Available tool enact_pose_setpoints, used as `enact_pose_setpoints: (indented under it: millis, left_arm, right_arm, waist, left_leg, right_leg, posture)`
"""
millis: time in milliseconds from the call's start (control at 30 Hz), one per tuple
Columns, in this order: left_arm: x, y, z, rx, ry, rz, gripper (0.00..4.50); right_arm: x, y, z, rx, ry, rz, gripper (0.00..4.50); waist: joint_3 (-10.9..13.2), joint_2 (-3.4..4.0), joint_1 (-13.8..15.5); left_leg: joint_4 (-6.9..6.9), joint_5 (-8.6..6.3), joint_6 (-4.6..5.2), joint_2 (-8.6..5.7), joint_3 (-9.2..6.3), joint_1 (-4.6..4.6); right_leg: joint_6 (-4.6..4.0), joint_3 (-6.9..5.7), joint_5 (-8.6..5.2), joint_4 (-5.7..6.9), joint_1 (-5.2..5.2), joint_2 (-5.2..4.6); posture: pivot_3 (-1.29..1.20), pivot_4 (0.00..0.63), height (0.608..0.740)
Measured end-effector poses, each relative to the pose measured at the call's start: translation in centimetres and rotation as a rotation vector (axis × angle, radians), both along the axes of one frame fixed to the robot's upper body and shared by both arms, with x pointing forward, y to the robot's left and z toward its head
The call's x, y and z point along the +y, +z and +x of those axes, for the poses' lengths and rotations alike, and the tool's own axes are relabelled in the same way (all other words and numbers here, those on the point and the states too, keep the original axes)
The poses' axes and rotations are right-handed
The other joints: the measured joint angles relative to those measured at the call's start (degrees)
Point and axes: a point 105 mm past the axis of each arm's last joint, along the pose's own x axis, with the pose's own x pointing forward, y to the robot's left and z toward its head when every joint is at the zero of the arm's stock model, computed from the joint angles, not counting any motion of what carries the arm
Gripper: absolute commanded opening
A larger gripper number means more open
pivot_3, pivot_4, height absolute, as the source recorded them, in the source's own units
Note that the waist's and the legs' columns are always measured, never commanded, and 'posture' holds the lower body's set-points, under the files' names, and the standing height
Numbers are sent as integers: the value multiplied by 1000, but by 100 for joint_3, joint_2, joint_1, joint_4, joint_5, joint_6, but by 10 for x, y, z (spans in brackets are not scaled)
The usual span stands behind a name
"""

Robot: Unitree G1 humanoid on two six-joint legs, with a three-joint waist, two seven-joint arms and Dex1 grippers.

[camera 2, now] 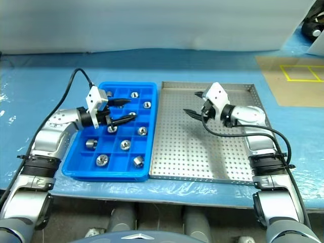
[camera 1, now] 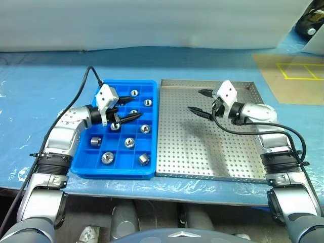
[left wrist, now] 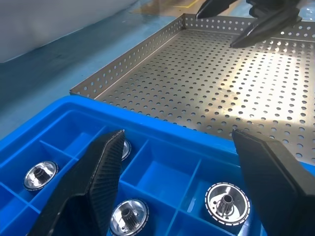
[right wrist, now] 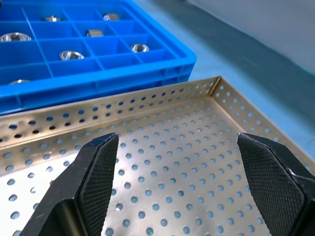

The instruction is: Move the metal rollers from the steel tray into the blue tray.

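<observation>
The blue tray (camera 1: 117, 132) lies on the left of the desk (camera 1: 202, 66), which is covered with blue sheeting, and the steel tray (camera 1: 192, 147) sits just beside it on the right, their long edges nearly touching. The metal rollers (camera 1: 129, 143) are all in the blue tray, scattered one to a compartment: two in the far row, a few across the middle, and four along the near rows, including one at the near left (camera 1: 107, 158) and one at the near right (camera 1: 144, 160). The perforated floor of the steel tray carries only shadow and light.

The left claw (camera 1: 125, 108) hovers over the far middle of the blue tray, pointing right toward the steel tray. Its two black fingers (left wrist: 93, 182) are spread apart with nothing between them; in the left wrist view rollers sit in the compartments beneath and beyond them.

The right claw (camera 1: 200, 103) hangs above the far part of the steel tray, pointing left toward the blue tray. Its fingers (right wrist: 96, 172) are likewise spread wide and pinch nothing; the right wrist view looks between them across the perforated floor to the tray's rim and the blue tray beyond.

The two claws face each other across the seam between the trays, well apart.
</observation>
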Motion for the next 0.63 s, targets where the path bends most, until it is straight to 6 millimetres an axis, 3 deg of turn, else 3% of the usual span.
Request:
enact_pose_setpoints:
  millis: [633]
  left_arm:
    - [0, -4, 4, 3, 10, 5, 3691]
  right_arm:
    - [-11, -4, -3, 54, -25, 28, 3951]
  waist:
    - [0, 0, -36]
  left_leg:
    - [-2, -2, 3, 0, 0, -4]
  right_leg:
    - [0, -1, 0, -4, -1, 0]
  posture:
    - [-41, 150, 740]
